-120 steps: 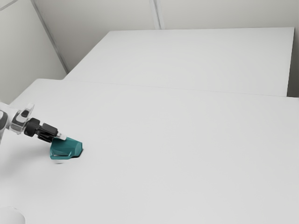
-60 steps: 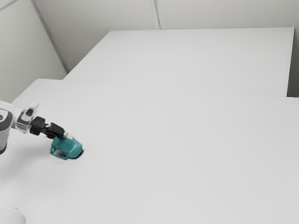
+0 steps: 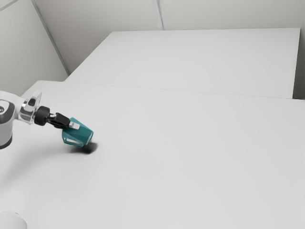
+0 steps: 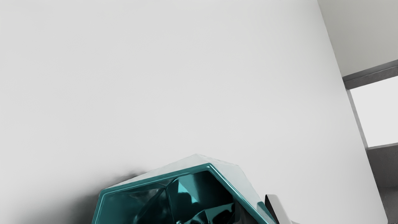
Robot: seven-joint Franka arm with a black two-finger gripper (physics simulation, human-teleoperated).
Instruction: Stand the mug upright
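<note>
at the left of the exterior view, the mug (image 3: 83,135) is held tilted in the clenched gripper (image 3: 74,125), seemingly raised off the tabletop (image 3: 190,167), its shadow (image 3: 88,149) cast below. the mug's long axis is slanted: its mouth is turned up-left toward the tool, its base pointed down-right. by judgement, that axis must be swung vertical, base down, before release. the handle (image 3: 73,142) is seen on the lower-left side. no brand, label or writing can be read.

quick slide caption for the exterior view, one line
A Franka arm holds a teal mug tilted above a white table in its black gripper
</note>
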